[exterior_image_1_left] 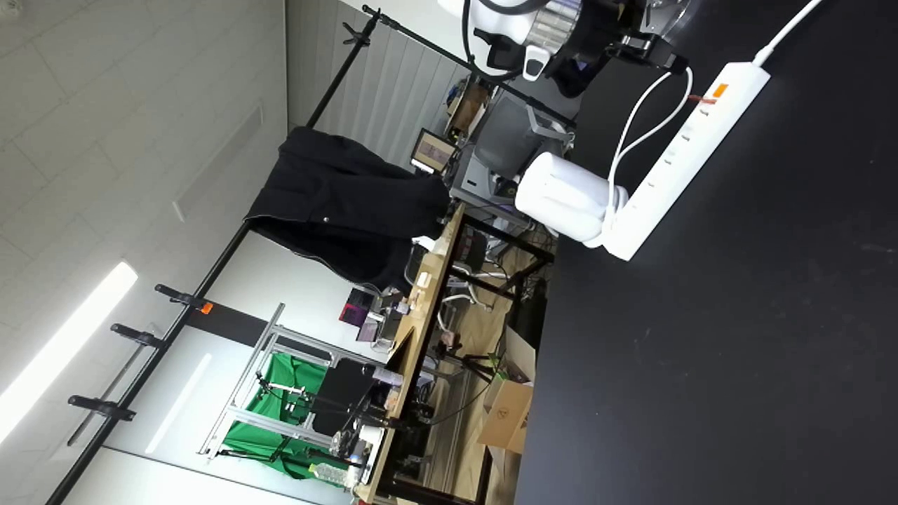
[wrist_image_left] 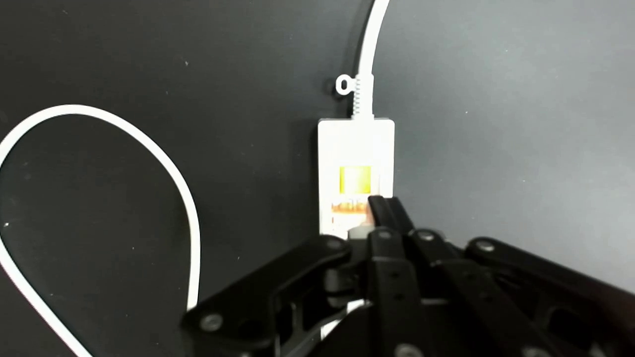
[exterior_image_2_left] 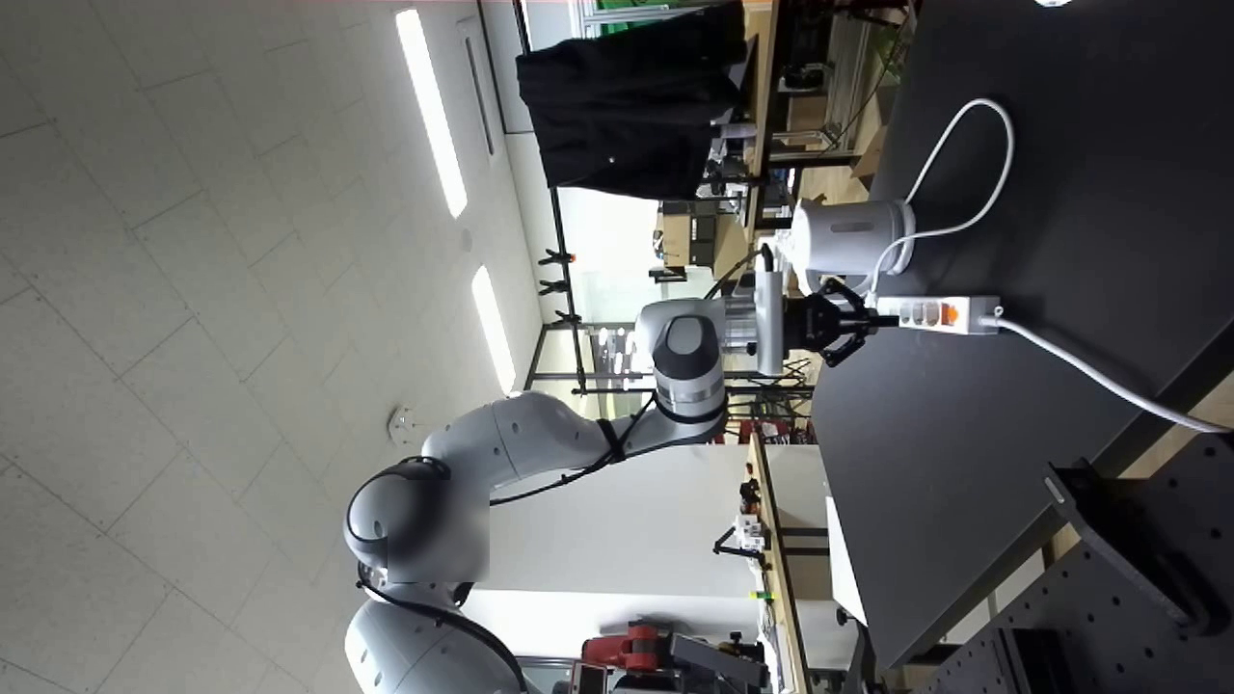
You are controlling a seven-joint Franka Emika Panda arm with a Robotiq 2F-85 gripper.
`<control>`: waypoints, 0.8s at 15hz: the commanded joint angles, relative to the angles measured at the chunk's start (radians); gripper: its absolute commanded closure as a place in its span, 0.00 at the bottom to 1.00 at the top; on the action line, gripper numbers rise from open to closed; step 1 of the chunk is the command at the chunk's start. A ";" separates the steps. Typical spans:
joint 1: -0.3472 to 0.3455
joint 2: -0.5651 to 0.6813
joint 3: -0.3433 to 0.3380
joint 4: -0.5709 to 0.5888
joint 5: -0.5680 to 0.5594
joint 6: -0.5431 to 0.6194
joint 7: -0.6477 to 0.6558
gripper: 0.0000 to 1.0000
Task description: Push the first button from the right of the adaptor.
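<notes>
Step in hand, by my reading: lining up for the press; your gripper (wrist_image_left: 385, 201) is pressed together, tips below and right of the orange switch (wrist_image_left: 355, 179) in the wrist view, contact unclear; adaptor (exterior_image_1_left: 680, 161) lies upper right in an exterior view; if that switch is your target, shift up-left, then push down.
</notes>
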 commanded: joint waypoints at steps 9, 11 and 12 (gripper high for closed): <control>0.044 0.094 -0.033 0.035 -0.128 0.022 0.179 1.00; 0.039 0.102 -0.034 0.028 -0.136 0.058 0.199 1.00; 0.042 0.107 -0.040 0.024 -0.140 0.087 0.212 1.00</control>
